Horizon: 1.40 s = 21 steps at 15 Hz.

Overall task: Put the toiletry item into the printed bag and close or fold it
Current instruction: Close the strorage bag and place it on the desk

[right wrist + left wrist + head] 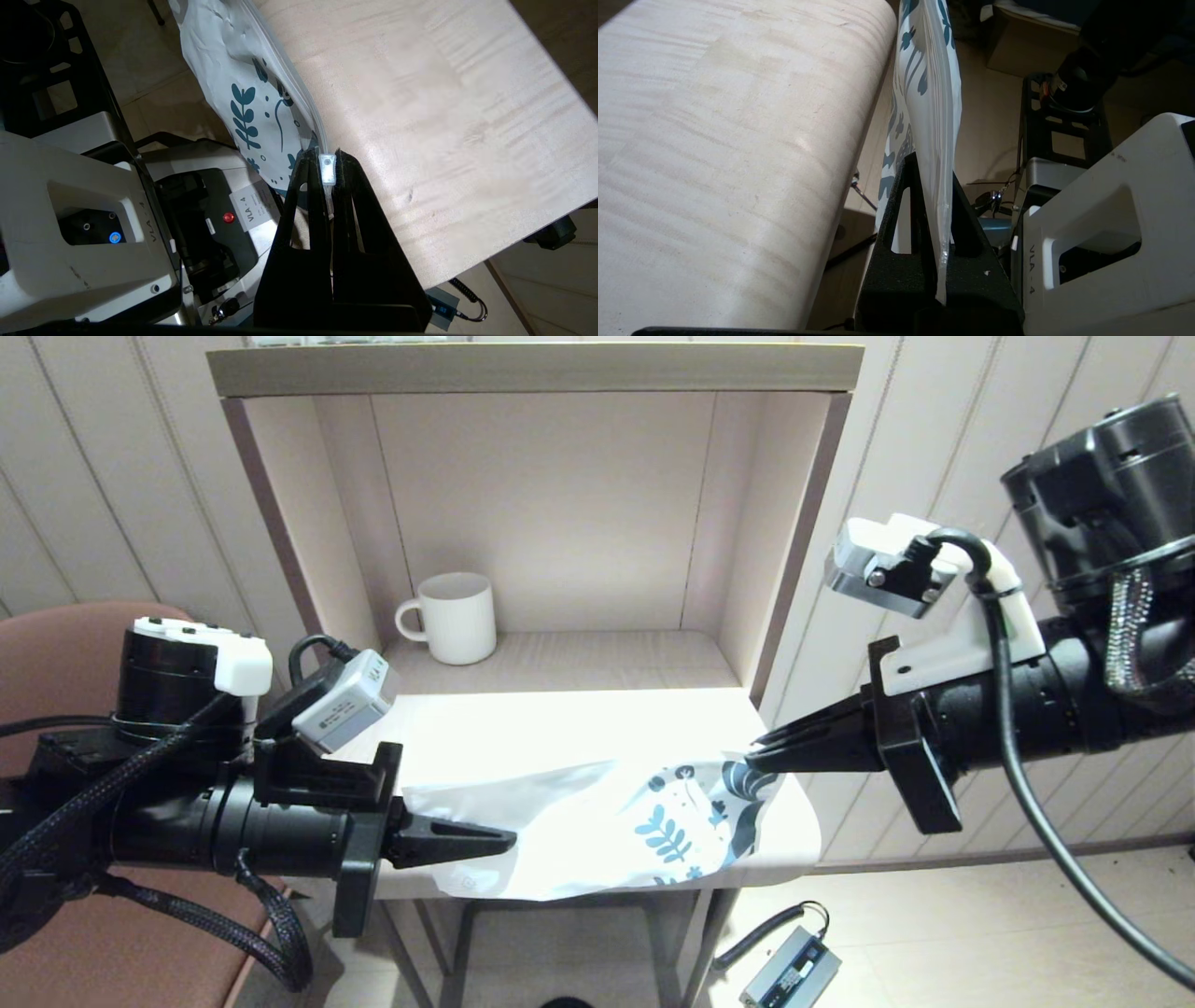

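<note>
We see the table (560, 728) with the printed bag (597, 826) stretched along its front edge, leaf-print end on the right. Left gripper (499, 841) is clamped on the plain end, right gripper (758, 753) on the zip slider (327, 169); the toiletry item isn't visible to us.

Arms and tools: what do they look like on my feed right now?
Both arms are matte black cylinders with braided black cables. Each tool, left tool and right tool, has black tapered triangular fingers with cut-out windows. A silver-grey camera sits on each wrist on a bracket, black on the left and white on the right.
</note>
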Motion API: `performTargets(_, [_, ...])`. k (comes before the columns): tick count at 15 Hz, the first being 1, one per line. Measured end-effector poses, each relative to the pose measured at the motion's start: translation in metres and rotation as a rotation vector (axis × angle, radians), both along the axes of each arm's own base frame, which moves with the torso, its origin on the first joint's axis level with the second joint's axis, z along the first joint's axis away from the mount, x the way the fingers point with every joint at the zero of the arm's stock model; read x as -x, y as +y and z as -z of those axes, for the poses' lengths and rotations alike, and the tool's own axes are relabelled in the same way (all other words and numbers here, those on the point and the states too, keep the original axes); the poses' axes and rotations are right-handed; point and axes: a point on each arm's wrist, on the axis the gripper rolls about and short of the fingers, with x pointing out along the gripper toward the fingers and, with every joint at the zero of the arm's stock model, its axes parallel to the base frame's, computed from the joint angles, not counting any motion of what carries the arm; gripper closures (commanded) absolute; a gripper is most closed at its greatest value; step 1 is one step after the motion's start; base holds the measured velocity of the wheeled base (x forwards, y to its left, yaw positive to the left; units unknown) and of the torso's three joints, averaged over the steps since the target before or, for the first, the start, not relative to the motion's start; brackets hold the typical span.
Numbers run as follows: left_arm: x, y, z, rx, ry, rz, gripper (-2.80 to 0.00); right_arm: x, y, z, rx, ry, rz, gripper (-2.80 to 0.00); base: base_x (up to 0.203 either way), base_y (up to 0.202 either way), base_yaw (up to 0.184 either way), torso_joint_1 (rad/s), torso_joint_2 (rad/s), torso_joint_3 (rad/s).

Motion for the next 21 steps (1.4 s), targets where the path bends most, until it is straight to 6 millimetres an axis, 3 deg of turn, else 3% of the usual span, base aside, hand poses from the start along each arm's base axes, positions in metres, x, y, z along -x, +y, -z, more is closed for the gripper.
performTargets(1, [0.0,0.0,0.0,0.0,0.0,0.002,0.0,0.0,0.0,0.0,0.001,0.0,0.0,-2.8,0.0,0.0,0.0,0.0,0.0,0.0])
performTargets(9, [0.001,-0.001,0.001,-0.001,0.0,0.005,0.0,-0.001,-0.001,-0.003,-0.011,-0.013,0.009,-2.8,0.0,0.0,0.0,0.0,0.0,0.0])
performTargets(14, [-0.01,0.002,-0.011,0.0,-0.033,-0.08,0.0,0.006,-0.012,-0.03,-0.085,-0.065,0.057,-2.8,0.0,0.0,0.0,0.0,0.0,0.0])
performTargets(15, [-0.014,0.004,-0.016,0.001,-0.039,-0.13,0.0,0.01,-0.017,-0.035,-0.102,-0.073,0.08,0.0,0.0,0.0,0.0,0.0,0.0,0.0])
performTargets(18, [-0.025,0.008,-0.03,0.01,-0.037,-0.267,0.0,0.02,-0.034,-0.041,-0.121,-0.093,0.137,0.0,0.0,0.0,0.0,0.0,0.0,0.0])
performTargets(21, [-0.044,0.005,-0.033,0.008,-0.025,-0.341,0.0,0.043,-0.048,-0.033,-0.117,-0.089,0.153,0.0,0.0,0.0,0.0,0.0,0.0,0.0])
